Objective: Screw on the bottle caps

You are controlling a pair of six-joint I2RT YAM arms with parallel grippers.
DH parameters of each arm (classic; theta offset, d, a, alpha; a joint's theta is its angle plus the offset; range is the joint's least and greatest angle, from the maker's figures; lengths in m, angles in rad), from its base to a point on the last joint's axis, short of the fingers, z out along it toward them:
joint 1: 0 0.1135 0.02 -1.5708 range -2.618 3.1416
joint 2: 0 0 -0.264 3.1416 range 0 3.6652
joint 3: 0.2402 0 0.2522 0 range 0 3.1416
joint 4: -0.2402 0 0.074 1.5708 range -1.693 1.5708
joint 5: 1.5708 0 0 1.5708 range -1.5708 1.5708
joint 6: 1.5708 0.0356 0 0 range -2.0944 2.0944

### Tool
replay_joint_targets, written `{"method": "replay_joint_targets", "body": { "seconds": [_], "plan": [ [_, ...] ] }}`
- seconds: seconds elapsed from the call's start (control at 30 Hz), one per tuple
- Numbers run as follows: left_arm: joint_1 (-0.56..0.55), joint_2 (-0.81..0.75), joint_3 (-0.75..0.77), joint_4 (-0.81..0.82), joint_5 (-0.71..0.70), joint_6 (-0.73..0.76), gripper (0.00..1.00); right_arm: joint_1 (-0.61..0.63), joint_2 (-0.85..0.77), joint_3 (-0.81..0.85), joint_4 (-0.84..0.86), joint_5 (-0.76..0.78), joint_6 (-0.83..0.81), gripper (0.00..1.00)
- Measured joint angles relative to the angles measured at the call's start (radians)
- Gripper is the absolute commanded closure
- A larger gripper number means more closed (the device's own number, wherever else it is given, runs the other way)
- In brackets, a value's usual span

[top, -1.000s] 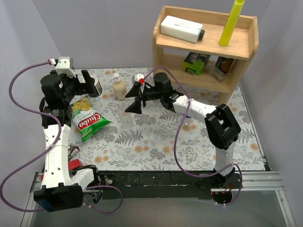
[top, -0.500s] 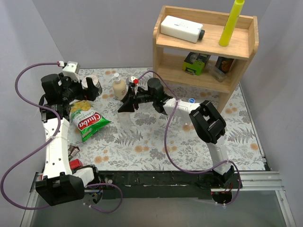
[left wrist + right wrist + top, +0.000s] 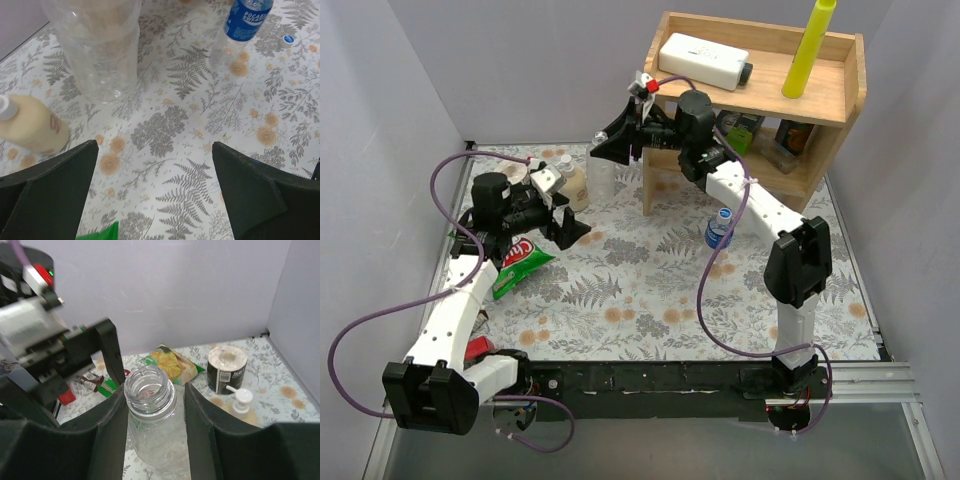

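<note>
as right gripper holds it, bottle clear, open-necked

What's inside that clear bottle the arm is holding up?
Nothing that I can see: the plain bottle has an open, capless neck and clear, empty-looking walls. The part clamped in the right gripper is only partly hidden by the jaws.

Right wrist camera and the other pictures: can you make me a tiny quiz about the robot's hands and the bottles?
1. True or false: the left gripper holds the opaque cream pump bottle.
2. What does the right gripper clamp? A green snack bag; B plain clear plastic bottle; C yellow tube.
3. What is missing from that bottle's open neck?
Key: 1 false, its jaws stand wide with nothing between them. 2 B. 3 its cap.
</note>
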Motion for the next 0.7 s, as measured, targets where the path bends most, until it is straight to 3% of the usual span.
{"method": "replay_joint_targets", "body": {
  "seconds": [0.3, 0.7],
  "plan": [
    [-0.121, 0.130, -0.005, 0.266, -0.068, -0.095, 0.02, 0.008, -0.093, 0.003, -0.059, 0.032, 0.008, 0.99],
    [-0.203, 0.217, 0.000, 0.440, -0.142, -0.155, 0.02, 0.015, -0.095, -0.062, -0.097, 0.114, 0.077, 0.99]
  ]
}}
